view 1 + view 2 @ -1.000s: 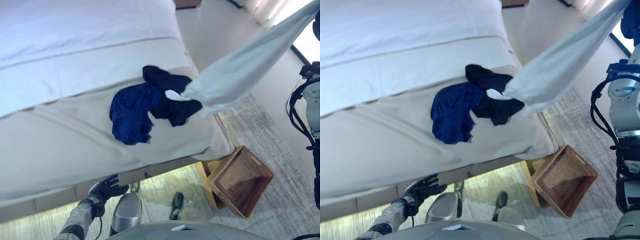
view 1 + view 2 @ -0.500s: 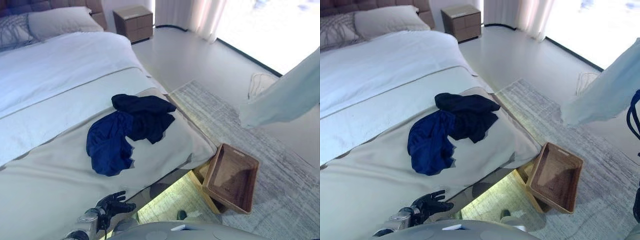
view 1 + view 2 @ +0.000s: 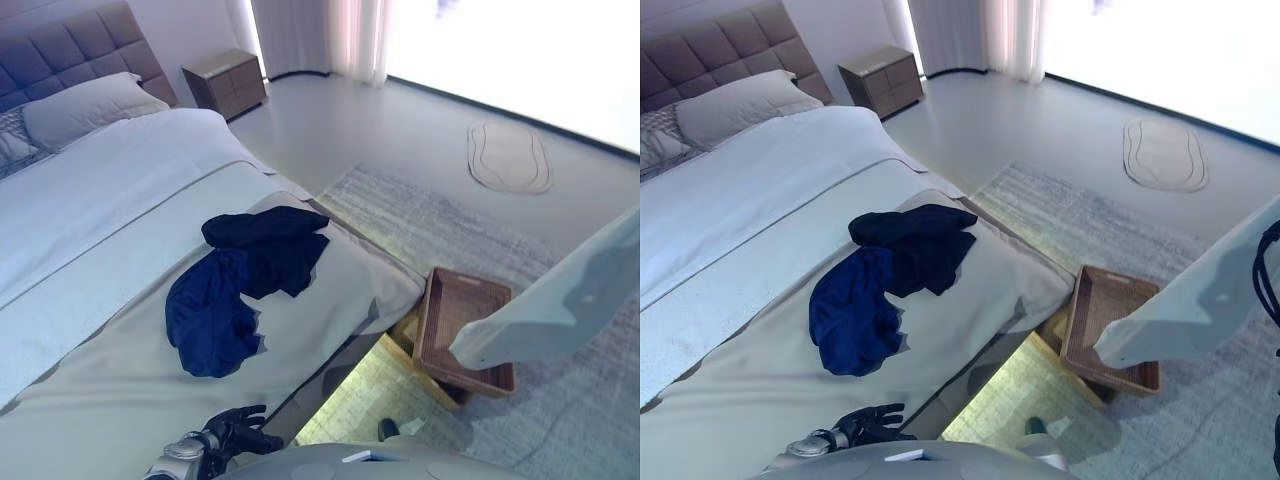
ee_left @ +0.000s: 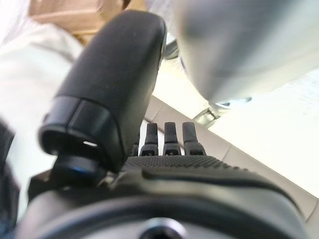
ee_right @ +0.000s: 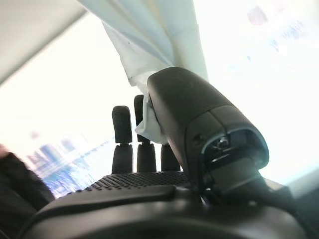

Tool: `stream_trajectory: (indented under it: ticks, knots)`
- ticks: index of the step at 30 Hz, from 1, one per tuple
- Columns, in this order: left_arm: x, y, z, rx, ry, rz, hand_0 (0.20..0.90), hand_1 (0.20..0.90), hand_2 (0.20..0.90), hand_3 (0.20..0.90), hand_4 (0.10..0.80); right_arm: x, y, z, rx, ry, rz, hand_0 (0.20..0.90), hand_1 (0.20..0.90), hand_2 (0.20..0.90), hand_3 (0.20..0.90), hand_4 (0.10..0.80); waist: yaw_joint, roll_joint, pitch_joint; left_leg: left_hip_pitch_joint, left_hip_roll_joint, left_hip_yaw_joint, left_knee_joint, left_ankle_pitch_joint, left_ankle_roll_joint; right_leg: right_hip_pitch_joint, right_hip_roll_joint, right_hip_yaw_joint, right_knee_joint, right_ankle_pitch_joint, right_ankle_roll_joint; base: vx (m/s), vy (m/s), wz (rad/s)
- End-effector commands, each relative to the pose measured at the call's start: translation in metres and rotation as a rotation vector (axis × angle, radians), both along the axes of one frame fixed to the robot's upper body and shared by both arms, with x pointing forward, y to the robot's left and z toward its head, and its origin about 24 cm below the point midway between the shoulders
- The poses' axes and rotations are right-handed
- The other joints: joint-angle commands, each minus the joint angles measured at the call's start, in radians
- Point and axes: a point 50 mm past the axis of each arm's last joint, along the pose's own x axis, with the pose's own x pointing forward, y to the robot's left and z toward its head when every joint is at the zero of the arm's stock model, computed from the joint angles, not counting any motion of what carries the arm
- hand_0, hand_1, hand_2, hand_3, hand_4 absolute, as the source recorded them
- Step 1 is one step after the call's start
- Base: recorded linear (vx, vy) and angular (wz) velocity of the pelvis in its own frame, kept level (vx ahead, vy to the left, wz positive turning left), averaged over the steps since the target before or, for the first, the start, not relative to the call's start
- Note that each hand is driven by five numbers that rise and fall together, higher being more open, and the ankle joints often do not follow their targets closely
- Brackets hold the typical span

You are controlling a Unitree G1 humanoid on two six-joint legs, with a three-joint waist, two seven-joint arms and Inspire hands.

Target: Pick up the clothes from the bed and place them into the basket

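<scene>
The pale garment (image 3: 560, 310) hangs at the right of the frame in the eye views, a soft, light cloth that drapes in a long slack fold, its lower end dangling in front of the basket (image 3: 448, 305). In the right wrist view the right robot hand (image 5: 149, 164) has a bunch of this cloth (image 5: 159, 45) pinched between thumb and fingers; the hold is on a gathered corner, so the rest trails freely and would likely swing as the arm moves. Being limp, it should crumple into the basket without resistance, though a trailing end could catch on the rim. The basket, a brown woven rectangular tray, sits on a light wooden stand at the lower right, near the corner of the bed (image 3: 90, 200), and what shows of its inside looks empty. Still on the bed, at centre frame, lie a dark blue garment (image 3: 210, 315) and a black garment (image 3: 270, 245), touching and partly overlapped; both look just as soft and light, best taken by pinching a raised fold in the heap. The left robot hand (image 3: 238, 432) shows at the bottom edge by the bed's side, fingers loosely spread and holding nothing.
</scene>
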Motion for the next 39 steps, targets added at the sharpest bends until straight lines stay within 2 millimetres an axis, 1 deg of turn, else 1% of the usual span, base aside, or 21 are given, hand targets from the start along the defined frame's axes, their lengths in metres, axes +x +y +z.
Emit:
stream_trajectory:
  ticks: [1, 4, 5, 7, 11, 14, 17, 21, 23, 24, 25, 27, 29, 32, 34, 37, 39]
  knots:
    - [0.056, -0.002, 0.025, -0.029, -0.209, 0.002, 0.9, 0.9, 0.9, 0.9, 0.8, 0.011, 0.02, 0.083, -0.148, -0.279, 0.042, 0.3, 0.3, 0.3, 0.2, 0.1, 0.03, -0.013, 0.124, -0.013, -0.031, -0.11, 0.068, -0.132, 0.003, -0.061, 0.041, -0.1, 0.116, -0.1, -0.063, -0.224, -0.019, -0.19]
    - [0.068, -0.011, 0.032, -0.059, -0.262, -0.006, 0.9, 0.9, 0.9, 0.9, 0.8, 0.015, 0.02, 0.085, -0.129, -0.269, 0.035, 0.3, 0.3, 0.3, 0.2, 0.1, 0.019, 0.024, 0.173, -0.055, -0.031, -0.113, 0.078, -0.119, -0.002, -0.117, 0.037, -0.093, 0.151, -0.107, -0.071, -0.163, 0.0, -0.11]
    - [0.075, -0.016, 0.036, -0.077, -0.299, 0.001, 0.9, 0.9, 0.9, 0.9, 0.8, 0.018, 0.022, 0.086, -0.137, -0.27, 0.033, 0.3, 0.3, 0.3, 0.2, 0.1, 0.011, 0.043, 0.204, -0.08, -0.031, -0.11, 0.087, -0.115, -0.004, -0.149, 0.032, -0.088, 0.17, -0.111, -0.075, -0.149, 0.016, -0.21]
    - [0.08, -0.02, 0.039, -0.093, -0.323, 0.001, 0.9, 0.9, 0.9, 0.9, 0.8, 0.021, 0.021, 0.085, -0.13, -0.245, 0.018, 0.3, 0.3, 0.3, 0.2, 0.1, 0.003, 0.061, 0.229, -0.098, -0.031, -0.107, 0.093, -0.112, -0.006, -0.173, 0.031, -0.084, 0.189, -0.12, -0.079, -0.098, 0.005, -0.28]
    - [0.093, -0.026, 0.05, -0.133, -0.389, -0.008, 0.9, 0.9, 0.9, 0.9, 0.8, 0.025, 0.017, 0.089, -0.099, -0.268, -0.004, 0.3, 0.3, 0.3, 0.2, 0.1, -0.004, 0.1, 0.284, -0.153, -0.03, -0.1, 0.121, -0.107, -0.012, -0.244, 0.022, -0.078, 0.233, -0.128, -0.088, -0.066, -0.008, -0.28]
    - [0.098, -0.027, 0.055, -0.152, -0.416, -0.009, 0.9, 0.9, 0.9, 0.9, 0.8, 0.027, 0.018, 0.096, -0.09, -0.31, -0.01, 0.3, 0.3, 0.3, 0.2, 0.1, -0.007, 0.117, 0.31, -0.183, -0.032, -0.099, 0.134, -0.104, -0.014, -0.285, 0.018, -0.075, 0.262, -0.136, -0.093, -0.041, -0.001, -0.18]
    - [0.102, -0.027, 0.059, -0.166, -0.436, -0.017, 0.9, 0.9, 0.9, 0.9, 0.8, 0.027, 0.019, 0.101, -0.088, -0.35, -0.024, 0.3, 0.3, 0.3, 0.2, 0.1, -0.006, 0.127, 0.327, -0.213, -0.035, -0.1, 0.153, -0.103, -0.015, -0.321, 0.015, -0.079, 0.296, -0.146, -0.097, -0.04, -0.013, -0.24]
    - [0.103, -0.03, 0.061, -0.185, -0.445, -0.027, 0.9, 0.9, 0.9, 0.9, 0.8, 0.024, 0.017, 0.101, -0.09, -0.37, -0.044, 0.3, 0.3, 0.3, 0.2, 0.1, -0.008, 0.134, 0.337, -0.229, -0.038, -0.102, 0.168, -0.102, -0.017, -0.337, 0.011, -0.085, 0.318, -0.154, -0.102, -0.012, 0.004, -0.14]
    - [0.102, -0.031, 0.061, -0.19, -0.442, -0.026, 0.9, 0.9, 0.9, 0.9, 0.8, 0.022, 0.015, 0.098, -0.07, -0.363, -0.052, 0.3, 0.3, 0.3, 0.2, 0.1, -0.011, 0.134, 0.339, -0.226, -0.04, -0.1, 0.172, -0.104, -0.018, -0.337, 0.01, -0.088, 0.32, -0.156, -0.103, 0.013, 0.02, 0.05]
    - [0.102, -0.031, 0.061, -0.191, -0.441, -0.026, 0.9, 0.9, 0.9, 0.9, 0.8, 0.022, 0.014, 0.096, -0.063, -0.355, -0.051, 0.331, 0.331, 0.331, 0.236, 0.136, -0.011, 0.134, 0.339, -0.226, -0.039, -0.1, 0.172, -0.104, -0.019, -0.336, 0.009, -0.09, 0.319, -0.155, -0.103, 0.009, 0.021, 0.05]
    - [0.102, -0.03, 0.061, -0.191, -0.438, -0.028, 0.9, 0.9, 0.9, 0.9, 0.8, 0.024, 0.014, 0.094, -0.049, -0.338, -0.035, 0.9, 0.9, 0.9, 0.9, 0.8, -0.01, 0.133, 0.34, -0.224, -0.039, -0.098, 0.172, -0.103, -0.02, -0.334, 0.007, -0.093, 0.317, -0.154, -0.102, 0.006, 0.021, 0.06]
    - [0.102, -0.03, 0.06, -0.19, -0.435, -0.027, 0.9, 0.9, 0.9, 0.9, 0.8, 0.026, 0.015, 0.09, -0.029, -0.315, -0.001, 0.9, 0.9, 0.9, 0.9, 0.8, -0.009, 0.131, 0.34, -0.222, -0.038, -0.097, 0.171, -0.103, -0.021, -0.331, 0.005, -0.095, 0.315, -0.154, -0.102, 0.011, 0.016, 0.05]
    - [0.101, -0.027, 0.059, -0.185, -0.424, -0.027, 0.9, 0.9, 0.9, 0.9, 0.8, 0.037, 0.025, 0.087, -0.012, -0.262, 0.133, 0.9, 0.9, 0.9, 0.9, 0.8, -0.006, 0.124, 0.336, -0.215, -0.037, -0.094, 0.169, -0.104, -0.021, -0.324, 0.006, -0.097, 0.309, -0.151, -0.103, 0.009, 0.009, 0.02]
    - [0.096, -0.023, 0.056, -0.178, -0.414, -0.025, 0.9, 0.9, 0.9, 0.9, 0.8, 0.045, 0.044, 0.095, -0.066, -0.332, 0.27, 0.9, 0.9, 0.9, 0.9, 0.8, -0.002, 0.111, 0.332, -0.205, -0.034, -0.09, 0.167, -0.108, -0.019, -0.314, 0.008, -0.099, 0.298, -0.146, -0.102, 0.0, 0.0, 0.0]
    - [0.094, -0.023, 0.054, -0.173, -0.406, -0.02, 0.9, 0.9, 0.9, 0.9, 0.8, 0.045, 0.051, 0.096, -0.107, -0.366, 0.317, 0.9, 0.9, 0.9, 0.9, 0.8, -0.002, 0.105, 0.328, -0.197, -0.033, -0.088, 0.161, -0.109, -0.019, -0.308, 0.01, -0.1, 0.289, -0.14, -0.098, 0.014, 0.021, 0.0]
    - [0.092, -0.021, 0.051, -0.164, -0.392, -0.002, 0.9, 0.9, 0.9, 0.9, 0.8, 0.045, 0.071, 0.105, -0.214, -0.422, 0.389, 0.9, 0.9, 0.9, 0.9, 0.8, 0.002, 0.087, 0.318, -0.181, -0.033, -0.082, 0.145, -0.11, -0.019, -0.288, 0.012, -0.104, 0.261, -0.128, -0.09, 0.026, 0.054, 0.02]
    - [0.091, -0.019, 0.051, -0.161, -0.388, 0.004, 0.9, 0.9, 0.9, 0.9, 0.8, 0.045, 0.076, 0.107, -0.241, -0.434, 0.402, 0.9, 0.9, 0.9, 0.9, 0.8, 0.005, 0.079, 0.314, -0.178, -0.033, -0.081, 0.143, -0.111, -0.018, -0.283, 0.012, -0.106, 0.256, -0.125, -0.087, 0.013, 0.023, 0.06]
